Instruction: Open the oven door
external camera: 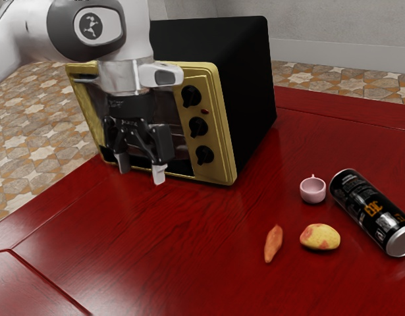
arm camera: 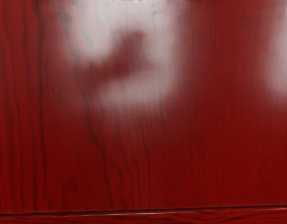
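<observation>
On my exterior view, I see a glossy red wooden desk [external camera: 189, 270], with a seam at the lower left of the frame. Right of center sits a small pink cup [external camera: 313, 192], upright, its handle toward the top of the frame. Just beside it, a black can [external camera: 367, 207] with orange lettering lies on its side, its silver end at the right edge. Below the cup I make out a yellow potato [external camera: 320, 237] with reddish patches, and near it, to its left, a slim orange root [external camera: 273, 244]. Behind, patterned floor tiles [external camera: 24, 138] meet a pale wall [external camera: 347, 23] at the upper right.
</observation>
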### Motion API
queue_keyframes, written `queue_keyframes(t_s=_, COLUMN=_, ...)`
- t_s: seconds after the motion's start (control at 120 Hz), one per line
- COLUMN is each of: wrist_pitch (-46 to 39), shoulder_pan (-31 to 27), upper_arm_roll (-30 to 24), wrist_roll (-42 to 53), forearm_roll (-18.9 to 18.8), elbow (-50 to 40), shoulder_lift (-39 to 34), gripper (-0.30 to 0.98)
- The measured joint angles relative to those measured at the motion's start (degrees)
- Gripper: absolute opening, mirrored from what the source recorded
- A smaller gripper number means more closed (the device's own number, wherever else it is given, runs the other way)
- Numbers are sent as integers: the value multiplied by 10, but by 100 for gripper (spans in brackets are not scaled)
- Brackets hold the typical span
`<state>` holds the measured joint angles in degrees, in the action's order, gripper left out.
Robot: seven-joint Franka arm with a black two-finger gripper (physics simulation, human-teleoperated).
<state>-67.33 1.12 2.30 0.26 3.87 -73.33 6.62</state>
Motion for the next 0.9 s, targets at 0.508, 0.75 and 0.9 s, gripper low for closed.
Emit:
queue_keyframes(t_s=0.508, wrist_pitch=-319, shoulder_pan=-549, upper_arm_roll=-209, wrist_roll=312, forearm_roll=181, elbow=-212, shoulder_lift=-301, gripper=68)
queue_keyframes(t_s=0.75, wrist_pitch=-494, shoulder_pan=-616, upper_arm_roll=-311, wrist_roll=605, forearm_roll=144, elbow=-296, shoulder_lift=-262, gripper=69)
queue_keyframes(t_s=0.9, wrist_pitch=-571, shoulder_pan=-615, upper_arm_roll=-302, wrist_roll=745, forearm_roll=183, elbow=-319, shoulder_lift=-236, gripper=69)
